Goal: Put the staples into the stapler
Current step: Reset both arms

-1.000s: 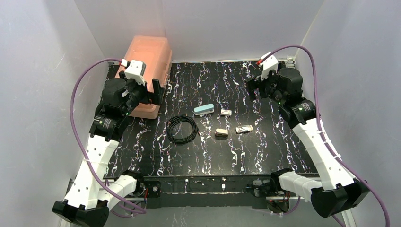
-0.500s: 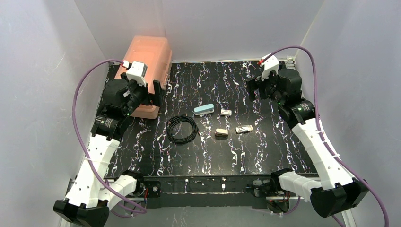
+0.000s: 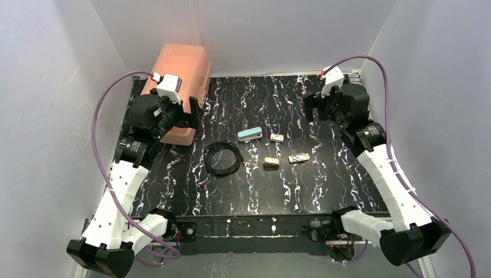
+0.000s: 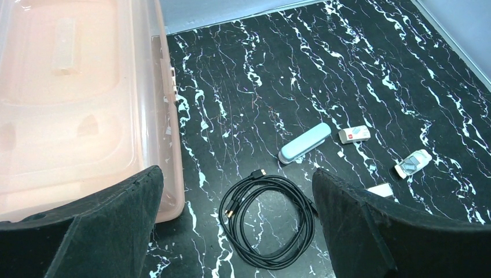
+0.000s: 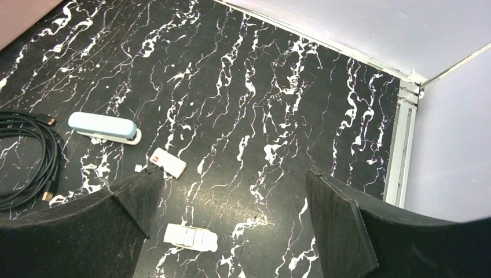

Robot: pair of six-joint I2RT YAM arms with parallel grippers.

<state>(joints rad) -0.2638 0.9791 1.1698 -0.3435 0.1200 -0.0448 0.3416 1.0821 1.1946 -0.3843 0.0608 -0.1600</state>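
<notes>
The light-blue stapler (image 3: 249,134) (image 4: 305,143) (image 5: 104,128) lies closed on the black marbled table, near the middle. The staples (image 3: 299,157) (image 4: 413,163) (image 5: 190,237), a small silvery strip in its tray, lie to its right and a little nearer. Between them rests a tan cardboard sleeve (image 3: 271,163). My left gripper (image 3: 191,112) (image 4: 236,172) hovers open by the pink bin, well left of the stapler. My right gripper (image 3: 311,107) (image 5: 233,171) hovers open at the far right, above and behind the staples. Neither holds anything.
A pink plastic bin (image 3: 179,87) (image 4: 75,104) stands at the far left corner. A coiled black cable (image 3: 223,158) (image 4: 269,217) lies left of the stapler. A small white block (image 3: 277,138) (image 4: 354,134) (image 5: 168,162) sits just right of the stapler. Grey walls enclose the table.
The left arm has swung slightly, its wrist shifting a little to the right. The right wrist edged slightly right. Nothing on the table moved.
</notes>
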